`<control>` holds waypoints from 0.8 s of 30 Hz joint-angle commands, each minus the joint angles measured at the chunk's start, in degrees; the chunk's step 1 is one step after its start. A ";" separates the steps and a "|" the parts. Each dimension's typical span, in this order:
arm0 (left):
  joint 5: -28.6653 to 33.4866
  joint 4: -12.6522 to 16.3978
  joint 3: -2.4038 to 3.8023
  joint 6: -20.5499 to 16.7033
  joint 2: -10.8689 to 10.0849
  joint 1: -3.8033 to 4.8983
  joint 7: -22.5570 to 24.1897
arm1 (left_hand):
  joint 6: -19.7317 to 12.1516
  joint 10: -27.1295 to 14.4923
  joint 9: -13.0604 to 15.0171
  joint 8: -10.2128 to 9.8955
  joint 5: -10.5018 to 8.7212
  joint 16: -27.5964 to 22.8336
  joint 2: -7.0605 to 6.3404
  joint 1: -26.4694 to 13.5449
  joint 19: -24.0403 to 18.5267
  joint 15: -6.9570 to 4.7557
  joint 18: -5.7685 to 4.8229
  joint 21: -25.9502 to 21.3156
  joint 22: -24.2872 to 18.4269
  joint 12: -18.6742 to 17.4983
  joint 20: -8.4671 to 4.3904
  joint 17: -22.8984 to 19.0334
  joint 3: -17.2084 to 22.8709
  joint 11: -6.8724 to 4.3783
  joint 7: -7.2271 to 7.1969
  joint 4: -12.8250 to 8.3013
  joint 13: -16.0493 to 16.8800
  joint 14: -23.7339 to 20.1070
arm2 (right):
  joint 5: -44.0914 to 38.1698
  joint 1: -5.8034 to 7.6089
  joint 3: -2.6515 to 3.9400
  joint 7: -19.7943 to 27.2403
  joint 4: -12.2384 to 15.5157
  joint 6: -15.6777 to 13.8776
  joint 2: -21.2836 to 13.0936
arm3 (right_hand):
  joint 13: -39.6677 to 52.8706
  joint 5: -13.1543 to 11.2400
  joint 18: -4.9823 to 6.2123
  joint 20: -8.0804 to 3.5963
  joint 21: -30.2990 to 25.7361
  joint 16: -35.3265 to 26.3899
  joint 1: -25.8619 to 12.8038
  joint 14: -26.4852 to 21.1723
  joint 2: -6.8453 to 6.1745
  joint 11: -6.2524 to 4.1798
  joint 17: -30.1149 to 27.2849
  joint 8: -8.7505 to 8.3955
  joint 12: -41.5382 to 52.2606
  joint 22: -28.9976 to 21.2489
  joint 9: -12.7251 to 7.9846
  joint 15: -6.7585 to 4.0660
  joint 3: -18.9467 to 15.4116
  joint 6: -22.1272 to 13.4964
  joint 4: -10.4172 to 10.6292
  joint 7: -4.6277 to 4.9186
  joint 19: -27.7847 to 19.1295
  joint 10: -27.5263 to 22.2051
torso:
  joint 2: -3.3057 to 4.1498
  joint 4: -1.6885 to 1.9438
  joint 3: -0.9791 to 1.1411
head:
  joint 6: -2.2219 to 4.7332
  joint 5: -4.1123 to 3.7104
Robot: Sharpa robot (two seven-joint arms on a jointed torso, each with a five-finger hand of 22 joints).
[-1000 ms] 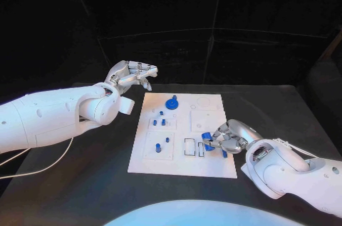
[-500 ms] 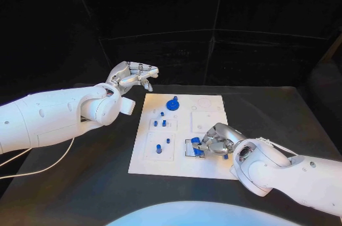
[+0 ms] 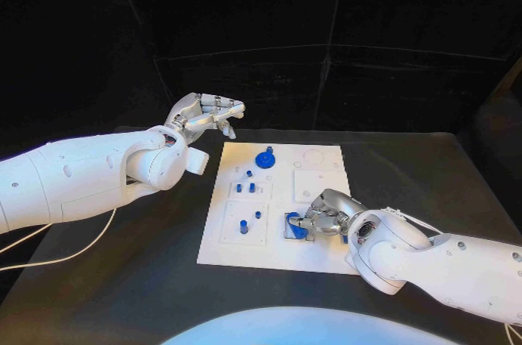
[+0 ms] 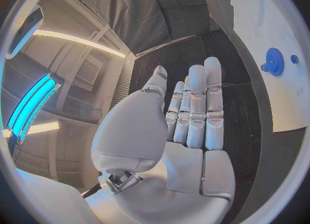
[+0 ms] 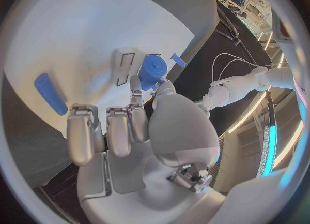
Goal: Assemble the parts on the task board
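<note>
Black worktop, white task board (image 3: pixel 327 254) centred. Right robot hand (image 3: pixel 324 215) pinches a blue part (image 3: pixel 296 226) directly over the rectangular slots (image 5: pixel 124 64); left robot hand (image 3: pixel 202 114) idle, fingers close together.

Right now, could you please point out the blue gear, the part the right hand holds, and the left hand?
blue gear (image 3: pixel 263 159), head view, on its toothed disc.
blue part (image 5: pixel 152 69), right wrist view, on its round top.
left hand (image 3: pixel 204 113), head view, on the knuckles.

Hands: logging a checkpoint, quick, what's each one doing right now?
Left hand: open, holding nothing, raised beyond the task board.
Right hand: pinching a blue part over the board's slots.
</note>
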 commanded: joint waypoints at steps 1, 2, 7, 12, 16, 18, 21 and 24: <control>0.20 0.08 0.05 0.65 0.06 0.11 0.88 | -0.43 -0.44 -0.06 0.05 0.21 -0.21 -0.01 -0.55 -0.36 -0.05 0.82 -0.15 -0.05 0.34 0.23 -0.07 -0.45 -0.08 0.13 -0.03 -0.02 -0.31 | -0.46 0.10 0.04 -0.62 -0.32 0.43 0.28 | 2.07 -0.75 -0.36 -0.48 0.23 0.31 -1.00 4.55 -0.06 0.02 7.78 0.23 0.00 12.10 0.00 -0.33 -0.52 -0.15 -0.02 0.23 3.66 0.16 | 0.00 0.03 0.03 | -0.24 0.01; 0.20 0.09 0.05 0.66 0.05 0.11 0.88 | -0.43 -0.44 -0.06 0.05 0.21 -0.21 -0.01 -0.55 -0.36 -0.05 0.82 -0.15 -0.05 0.34 0.23 -0.07 -0.45 -0.08 0.13 -0.03 -0.02 -0.31 | -0.60 0.10 0.04 -0.66 -0.49 0.38 0.36 | 2.10 -1.26 -0.36 -0.47 0.22 0.29 -1.25 4.54 -0.02 0.02 7.74 0.25 -0.05 12.10 0.08 -0.32 -0.73 -0.17 -0.02 0.23 3.65 0.15 | -0.06 0.01 0.01 | -0.29 0.04; 0.20 0.15 0.05 0.66 -0.02 0.13 0.87 | -0.43 -0.44 -0.06 0.05 0.21 -0.21 -0.01 -0.55 -0.36 -0.05 0.82 -0.15 -0.05 0.34 0.23 -0.07 -0.45 -0.08 0.13 -0.03 -0.02 -0.31 | -1.33 0.12 0.04 -0.87 -1.07 0.19 0.68 | 2.13 -7.30 -0.33 -0.42 0.14 0.22 -3.20 4.51 0.43 0.08 7.64 0.37 -0.41 12.02 0.60 -0.27 -2.25 -0.40 0.00 0.28 3.57 0.04 | -0.02 -0.03 0.01 | -0.17 0.22; 0.20 0.19 0.05 0.70 -0.06 0.15 0.86 | -0.47 -0.49 -0.06 0.04 0.21 -0.20 -0.02 -0.56 -0.35 -0.05 0.82 -0.18 -0.08 0.38 0.24 -0.07 -0.49 -0.08 0.13 -0.04 -0.01 -0.33 | -2.00 0.14 0.04 -1.03 -1.32 0.04 0.83 | 1.79 -15.64 -0.24 -0.32 -0.09 -0.04 -6.34 4.42 0.72 0.24 7.25 0.43 -1.12 11.77 1.15 -0.15 -4.02 -0.93 0.10 0.44 3.36 -0.38 | -0.04 -0.05 0.03 | -0.10 0.24; 0.20 0.21 0.05 0.74 -0.09 0.16 0.86 | -0.50 -0.53 -0.06 0.03 0.21 -0.19 -0.04 -0.56 -0.35 -0.05 0.82 -0.21 -0.10 0.40 0.24 -0.08 -0.51 -0.07 0.14 -0.05 -0.01 -0.35 | -2.79 0.14 0.04 -0.86 -0.80 -0.39 0.54 | 1.12 -19.61 -0.18 -0.16 -0.27 -0.22 -9.03 4.36 -0.46 0.44 7.00 0.41 -2.00 11.57 1.52 0.02 -4.37 -1.55 0.29 0.65 3.18 -1.01 | 0.01 -0.02 0.04 | -0.20 0.22; 0.20 0.20 0.05 0.77 -0.10 0.16 0.86 | -0.50 -0.53 -0.06 0.03 0.21 -0.19 -0.04 -0.56 -0.35 -0.05 0.82 -0.21 -0.10 0.40 0.24 -0.08 -0.51 -0.07 0.14 -0.05 -0.01 -0.35 | -3.35 0.14 0.04 -0.58 -0.24 -0.55 0.22 | 1.17 -20.21 -0.17 -0.10 -0.29 -0.23 -10.34 4.36 -1.32 0.49 7.00 0.46 -2.12 11.57 1.69 0.06 -3.84 -1.68 0.34 0.69 3.17 -1.04 | -0.04 -0.05 0.07 | -0.09 0.34; 0.20 0.16 0.05 0.83 -0.13 0.16 0.87 | -0.50 -0.53 -0.06 0.03 0.21 -0.19 -0.04 -0.56 -0.35 -0.05 0.82 -0.21 -0.10 0.40 0.24 -0.08 -0.51 -0.07 0.14 -0.05 -0.01 -0.35 | -4.27 0.13 0.04 0.55 1.11 -0.86 -0.78 | 1.42 -19.05 -0.18 -0.07 -0.26 -0.21 -10.19 4.38 -1.20 0.47 7.06 0.58 -2.11 11.61 1.93 0.09 -2.62 -1.73 0.17 0.68 3.20 -0.93 | 0.01 -0.14 0.14 | -0.29 0.61; 0.20 0.13 0.05 0.86 -0.17 0.16 0.86 | -0.53 -0.58 -0.06 0.02 0.21 -0.18 -0.05 -0.54 -0.35 -0.05 0.82 -0.23 -0.12 0.43 0.24 -0.08 -0.53 -0.07 0.14 -0.07 -0.01 -0.37 | -4.56 0.13 0.04 1.78 2.13 -0.82 -1.66 | 1.62 -16.99 -0.19 -0.08 -0.25 -0.17 -7.53 4.40 -0.96 0.45 7.13 0.68 -2.17 11.64 2.18 0.06 -1.76 -1.83 -0.37 0.66 3.22 -0.85 | 0.07 -0.11 0.11 | -0.07 0.66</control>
